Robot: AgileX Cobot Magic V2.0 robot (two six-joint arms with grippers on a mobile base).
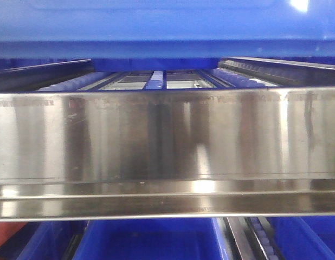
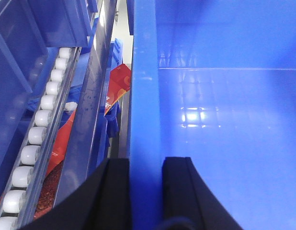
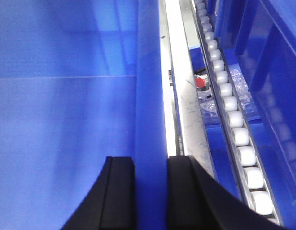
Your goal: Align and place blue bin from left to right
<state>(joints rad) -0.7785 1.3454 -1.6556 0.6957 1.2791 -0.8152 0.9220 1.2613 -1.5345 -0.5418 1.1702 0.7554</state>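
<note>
Wrist views close over blue bin (image 2: 145,96)

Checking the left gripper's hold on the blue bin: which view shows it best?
The left wrist view: the left gripper grips the blue bin with a black finger on each side of its wall. The right wrist view shows only the right gripper on the opposite wall; the front view, mostly a metal beam.

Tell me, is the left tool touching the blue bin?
Touching. In the left wrist view, the left tool clamps the blue bin wall, fingers flush on both sides.
</note>
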